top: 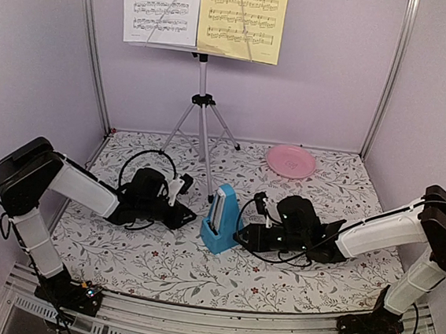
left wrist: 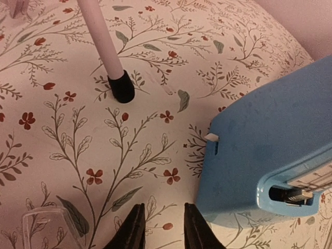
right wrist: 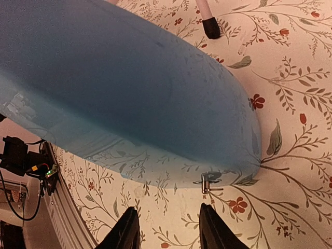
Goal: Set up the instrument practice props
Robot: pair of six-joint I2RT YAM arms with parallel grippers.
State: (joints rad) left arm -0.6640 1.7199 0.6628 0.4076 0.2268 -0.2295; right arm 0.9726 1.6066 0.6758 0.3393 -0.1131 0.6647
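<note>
Since it looks like a hollow hard-plastic shell, the blue metronome (top: 220,218) should be light, rigid and rather slick, and it is tall enough to tip if nudged high. Its tapering flanks low down look the surest hold. It stands upright at the middle of the floral table (top: 119,260). The music stand (top: 203,74) at its 12 o'clock bears the white sheet (top: 159,7) and the yellow sheet (top: 241,15), and the pink plate (top: 291,161) lies at 2 o'clock. The left gripper (left wrist: 162,231) sits at its 9 o'clock, jaws slightly parted and empty. The right gripper (right wrist: 168,231), at 4 o'clock with jaws apart, holds nothing. Both sheets carry printed staves with no legible title. The metronome's scale shows ticks but no readable numbers or brand.
</note>
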